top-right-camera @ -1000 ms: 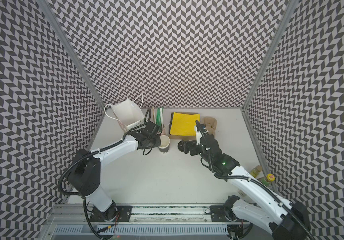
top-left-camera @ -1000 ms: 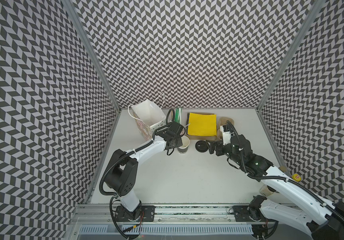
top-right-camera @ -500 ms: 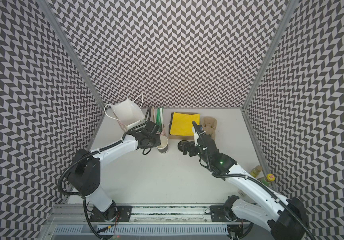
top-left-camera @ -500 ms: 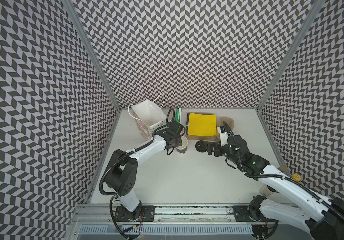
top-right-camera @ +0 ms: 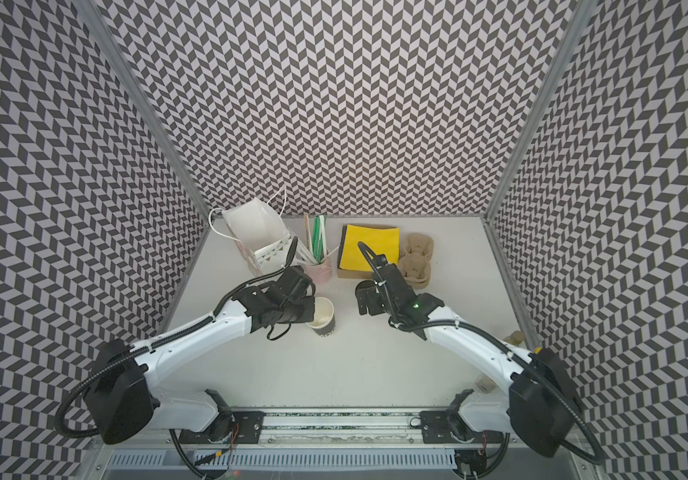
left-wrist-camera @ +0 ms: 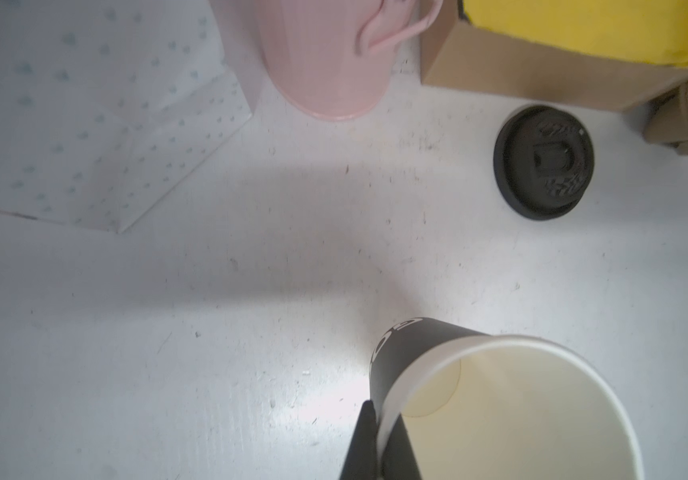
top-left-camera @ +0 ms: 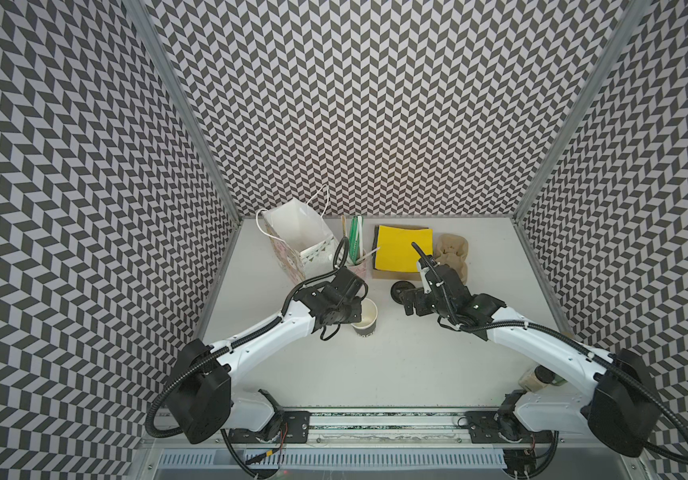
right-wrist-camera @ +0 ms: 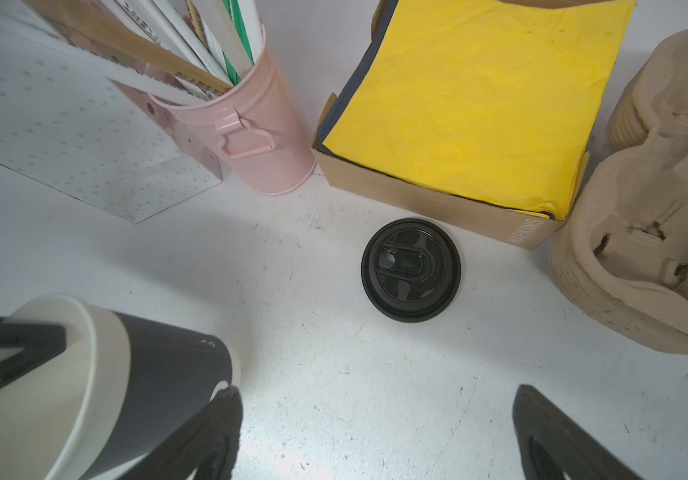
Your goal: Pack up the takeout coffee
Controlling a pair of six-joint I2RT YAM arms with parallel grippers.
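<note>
Left jaws are clamped on the rim of the black paper cup (left-wrist-camera: 413,349), one finger (left-wrist-camera: 361,449) outside the wall and one inside (plainest from the left wrist). The cup stands upright and uncovered on the worktop (top-left-camera: 375,374), left of centre. Right jaws gape wide and empty, low over the worktop, the round black lid (right-wrist-camera: 411,270) lying flat just ahead, beside the napkin box (right-wrist-camera: 438,203).

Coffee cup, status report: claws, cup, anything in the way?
Left claw shut on cup rim. Right claw open, near lid. Lid off, on table. Nothing blocking lid.
</note>
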